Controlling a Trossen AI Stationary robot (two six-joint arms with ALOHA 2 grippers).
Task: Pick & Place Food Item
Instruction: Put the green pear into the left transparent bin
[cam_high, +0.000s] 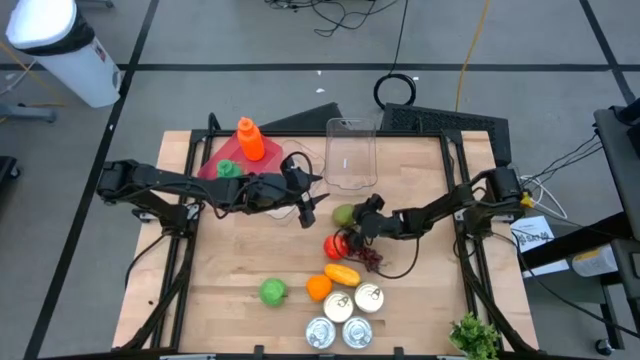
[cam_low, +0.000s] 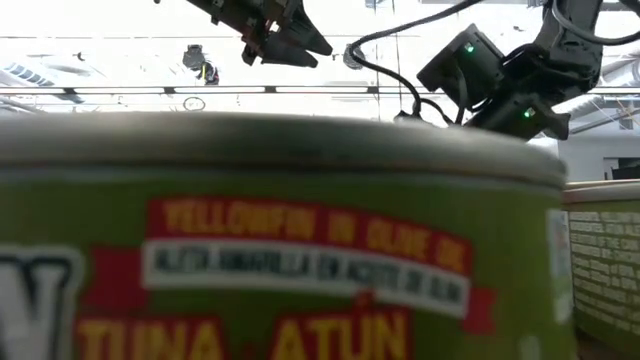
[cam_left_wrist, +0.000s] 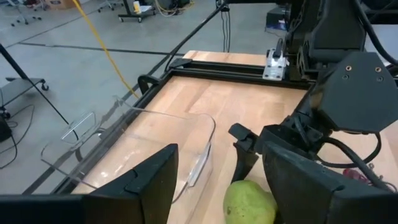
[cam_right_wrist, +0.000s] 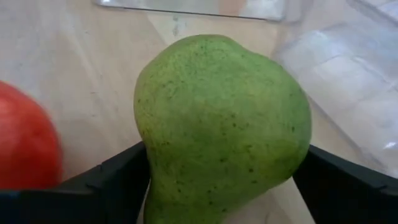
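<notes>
A green pear (cam_right_wrist: 221, 124) sits near the table's middle (cam_high: 344, 214), just in front of a clear plastic container (cam_high: 350, 153). My right gripper (cam_high: 358, 216) reaches in from the table's right, its fingers closing on either side of the pear. My left gripper (cam_high: 308, 207) is open and empty, raised left of the pear; its wrist view shows the pear (cam_left_wrist: 249, 202) and the container (cam_left_wrist: 149, 143) ahead. In the low view a tuna can (cam_low: 280, 250) hides the table, and only the two grippers (cam_low: 285, 35) (cam_low: 520, 100) show above it. My right gripper is closing on the pear's wide body (cam_right_wrist: 155, 155), which sits between the two fingers (cam_right_wrist: 118, 177), one on each flank. The fingers come slanting down from the table's right side. Whether the pear is lifted or rests on the wood, I cannot tell.
A red tomato (cam_high: 336, 245) and dark grapes (cam_high: 369, 259) lie just in front of the right gripper. Nearer are an orange pepper (cam_high: 342, 272), an orange (cam_high: 318, 287), a green apple (cam_high: 273, 291) and several cans (cam_high: 345, 315). An orange bottle (cam_high: 250, 138) stands far left; greens (cam_high: 475, 335) lie front right.
</notes>
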